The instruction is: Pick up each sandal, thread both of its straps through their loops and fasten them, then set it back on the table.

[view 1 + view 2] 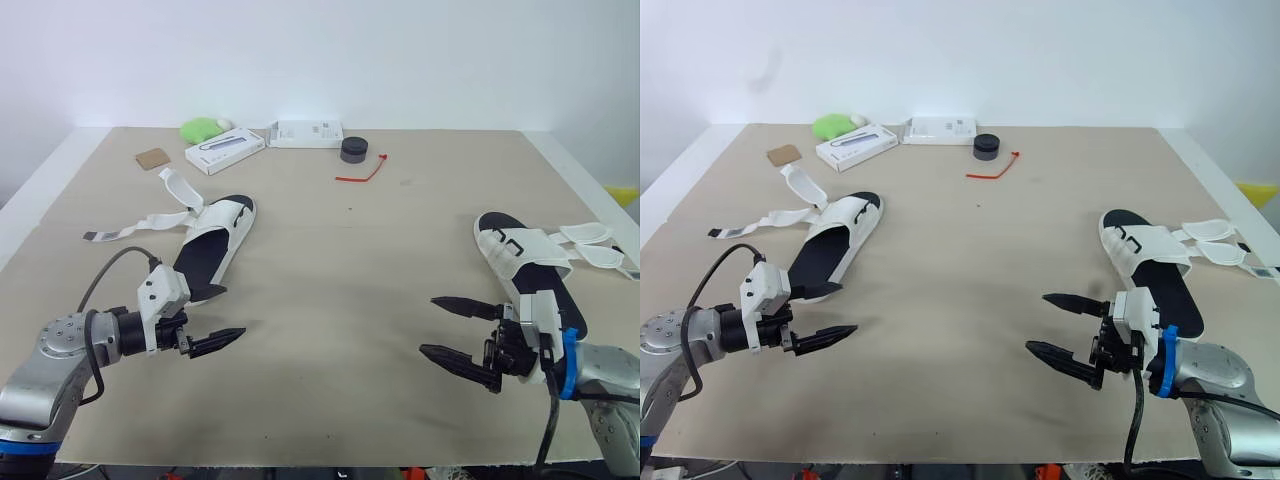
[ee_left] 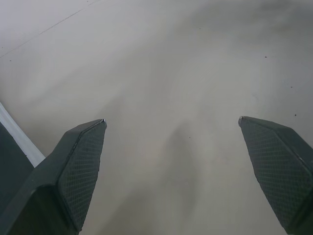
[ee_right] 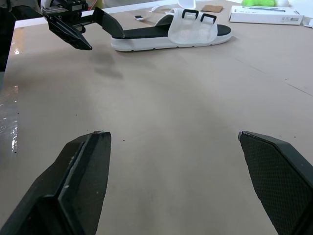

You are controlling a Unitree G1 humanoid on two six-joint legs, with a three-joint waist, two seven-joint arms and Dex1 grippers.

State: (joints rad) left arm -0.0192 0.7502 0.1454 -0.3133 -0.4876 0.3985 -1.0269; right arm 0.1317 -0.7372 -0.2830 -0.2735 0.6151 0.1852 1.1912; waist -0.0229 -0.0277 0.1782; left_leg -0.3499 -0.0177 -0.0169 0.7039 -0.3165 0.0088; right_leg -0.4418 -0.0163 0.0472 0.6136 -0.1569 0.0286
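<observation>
Beige table, both sandals lying flat on it, soles down.

Left sandal at 9 o'clock from the table centre, toe toward the far edge. Both its straps are unfastened and splay off toward 9 to 10 o'clock of the shoe.

Right sandal at 3 o'clock from centre. Its loose straps lie on the table at the shoe's 3 o'clock, out of the black loops.

Left gripper hovers low at 6 o'clock of the left sandal's heel, near it. Fingers spread wide in the left wrist view, bare tabletop between them, nothing held.

Right gripper sits at 7 o'clock of the right sandal, near its heel, pointing toward table centre. Fingers parted, empty.

Far edge, 11 to 12 o'clock: green lump, two white boxes, brown square, dark round puck, red tie. All well apart from the sandals.
</observation>
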